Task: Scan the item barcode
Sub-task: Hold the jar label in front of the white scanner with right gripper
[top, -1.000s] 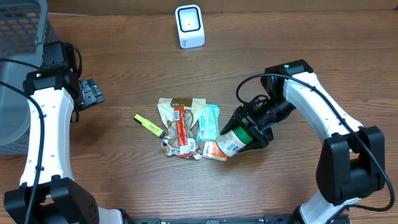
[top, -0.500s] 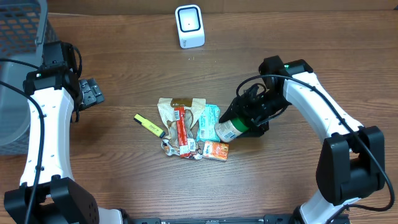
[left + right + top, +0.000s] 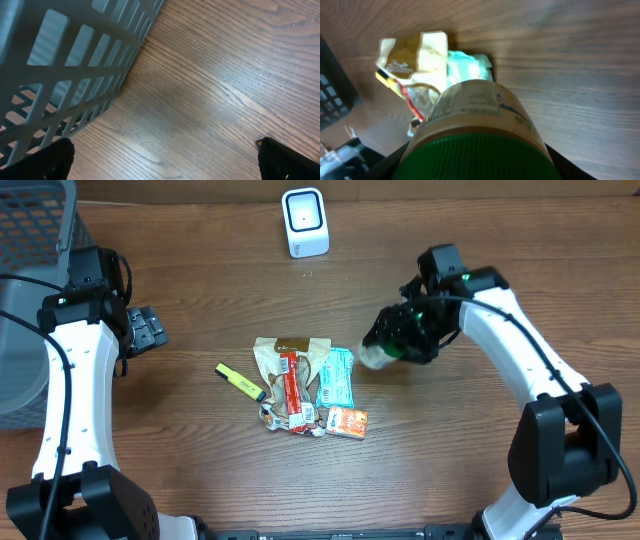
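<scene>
I am working over the table (image 3: 200, 480), basket (image 3: 30, 240) at its far-left corner, scanner (image 3: 304, 221) at the far edge. My right gripper (image 3: 405, 340) is gripping the green-lidded jar (image 3: 378, 352) right of centre (pickup done, I judge); it is hanging well apart from the scanner, so scanning is pending. My left gripper (image 3: 148, 330) is idling, jaws wide.

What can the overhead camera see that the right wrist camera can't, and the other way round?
Only overhead: the white scanner. Only the right wrist: the print on the jar's label, close up. Both: the jar that the right pincer holds, the snack packets, the wooden table.
</scene>
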Robot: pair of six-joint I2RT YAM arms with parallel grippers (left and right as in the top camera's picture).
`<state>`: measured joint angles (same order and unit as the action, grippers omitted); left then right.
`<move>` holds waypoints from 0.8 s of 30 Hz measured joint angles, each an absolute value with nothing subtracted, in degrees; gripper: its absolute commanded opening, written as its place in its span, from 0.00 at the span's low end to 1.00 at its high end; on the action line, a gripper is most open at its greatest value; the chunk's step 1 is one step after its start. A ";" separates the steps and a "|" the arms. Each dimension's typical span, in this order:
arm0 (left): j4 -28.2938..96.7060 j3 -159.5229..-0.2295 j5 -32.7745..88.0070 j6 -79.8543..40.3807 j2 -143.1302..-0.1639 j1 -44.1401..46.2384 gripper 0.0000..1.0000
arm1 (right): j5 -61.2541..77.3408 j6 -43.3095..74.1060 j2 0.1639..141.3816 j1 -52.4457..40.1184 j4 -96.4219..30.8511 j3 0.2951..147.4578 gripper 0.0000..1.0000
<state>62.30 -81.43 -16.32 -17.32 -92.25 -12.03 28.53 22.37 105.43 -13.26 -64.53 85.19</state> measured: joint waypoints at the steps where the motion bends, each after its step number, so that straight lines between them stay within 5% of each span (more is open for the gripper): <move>1: 62.33 -81.43 -16.34 -17.34 -92.25 -12.05 1.00 | 28.14 21.58 105.56 -13.15 -66.17 88.07 0.24; 9: 62.33 -81.43 -16.32 -17.34 -92.25 -12.05 1.00 | 23.22 17.28 105.51 -13.28 -68.55 106.34 0.13; 24: 62.26 -81.43 -16.32 -17.34 -92.25 -12.03 1.00 | 9.87 10.31 112.07 -20.47 -29.43 109.25 0.04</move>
<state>62.26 -81.43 -16.32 -17.34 -92.25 -12.03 9.87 10.31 112.07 -20.47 -29.43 109.25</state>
